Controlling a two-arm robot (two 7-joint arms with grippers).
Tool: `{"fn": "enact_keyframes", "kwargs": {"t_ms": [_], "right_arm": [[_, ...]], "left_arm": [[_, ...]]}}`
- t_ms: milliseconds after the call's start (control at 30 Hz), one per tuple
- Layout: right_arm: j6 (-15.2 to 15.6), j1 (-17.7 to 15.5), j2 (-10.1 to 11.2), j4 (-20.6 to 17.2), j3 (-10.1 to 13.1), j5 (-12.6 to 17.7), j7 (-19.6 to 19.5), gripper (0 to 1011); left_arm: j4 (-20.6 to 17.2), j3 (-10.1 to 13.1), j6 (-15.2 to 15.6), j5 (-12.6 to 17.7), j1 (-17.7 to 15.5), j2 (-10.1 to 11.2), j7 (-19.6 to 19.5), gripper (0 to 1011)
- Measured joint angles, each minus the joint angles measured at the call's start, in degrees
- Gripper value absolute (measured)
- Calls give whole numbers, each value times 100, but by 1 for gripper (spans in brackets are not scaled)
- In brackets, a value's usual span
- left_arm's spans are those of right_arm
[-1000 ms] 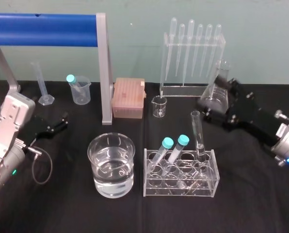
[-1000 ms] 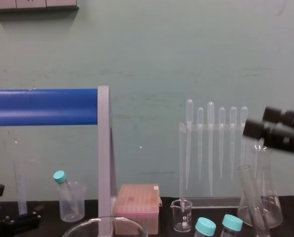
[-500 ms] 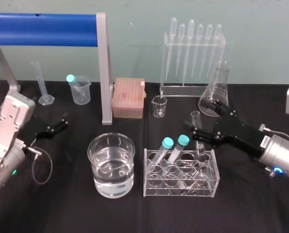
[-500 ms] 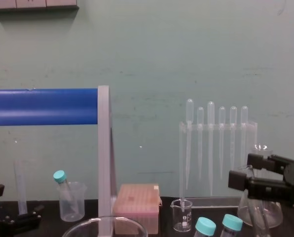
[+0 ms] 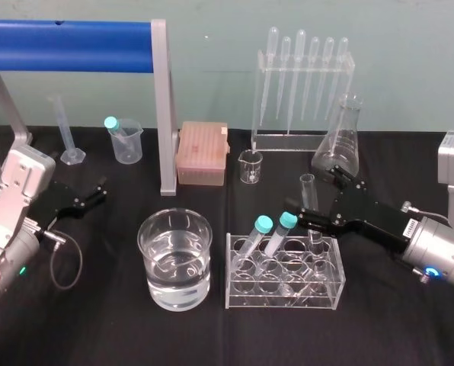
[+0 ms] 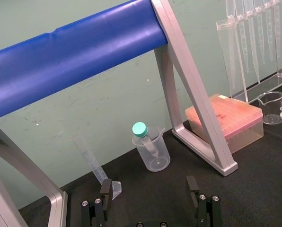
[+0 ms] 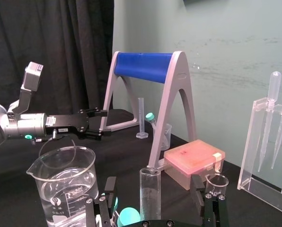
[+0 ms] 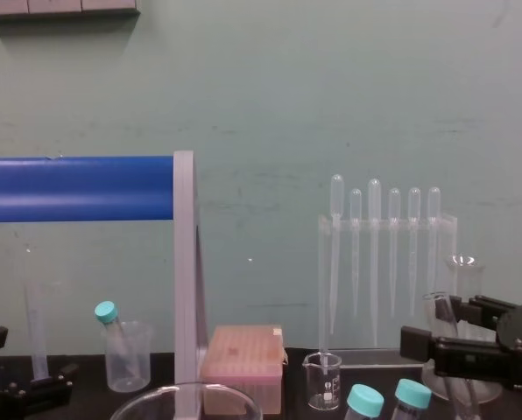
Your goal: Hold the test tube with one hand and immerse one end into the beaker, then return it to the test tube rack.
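Jaws apart, right hand astride racked test tube | left hand likewise, parked

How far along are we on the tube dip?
Nothing is done yet. The test tube stands in the rack, with the right gripper open around it, not yet closed. To do: grasp, lift, dip one end into the beaker, return it. The left gripper sits parked, open, far left.

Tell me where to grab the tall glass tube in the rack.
Grip the long clear glass test tube just below its flared rim. It stands nearly upright in the clear plastic rack, teal-capped tubes on its left, so come from the right, where the right gripper straddles it, jaws open.
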Motion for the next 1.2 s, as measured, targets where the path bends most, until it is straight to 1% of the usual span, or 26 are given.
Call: {"fn": "enact_keyframes", "kwargs": {"t_ms": [267, 733, 800, 933, 967, 1067, 1100, 1167, 1200], "right_arm": [[-67, 9, -24, 30, -8, -67, -1, 1000], [-67, 7, -23, 30, -4, -64, -1, 1000], [-66, 6, -22, 29, -4, -63, -1, 979], [-63, 6, -20, 28, -4, -61, -2, 885], [-62, 6, -19, 27, -4, -60, -3, 848], [-60, 6, -18, 26, -4, -59, -4, 795], [-60, 6, -18, 25, -4, -59, -5, 739], [-59, 6, -17, 25, -4, -58, -5, 707], [-58, 6, -17, 24, -4, -57, -5, 651]], "left_arm": [[0, 0, 0, 0, 0, 0, 0, 1000], [0, 0, 0, 0, 0, 0, 0, 1000], [0, 0, 0, 0, 0, 0, 0, 1000], [0, 0, 0, 0, 0, 0, 0, 1000], [0, 0, 0, 0, 0, 0, 0, 1000], [0, 0, 0, 0, 0, 0, 0, 1000], [0, 0, 0, 0, 0, 0, 0, 1000], [0, 0, 0, 0, 0, 0, 0, 1000], [0, 0, 0, 0, 0, 0, 0, 1000]]}}
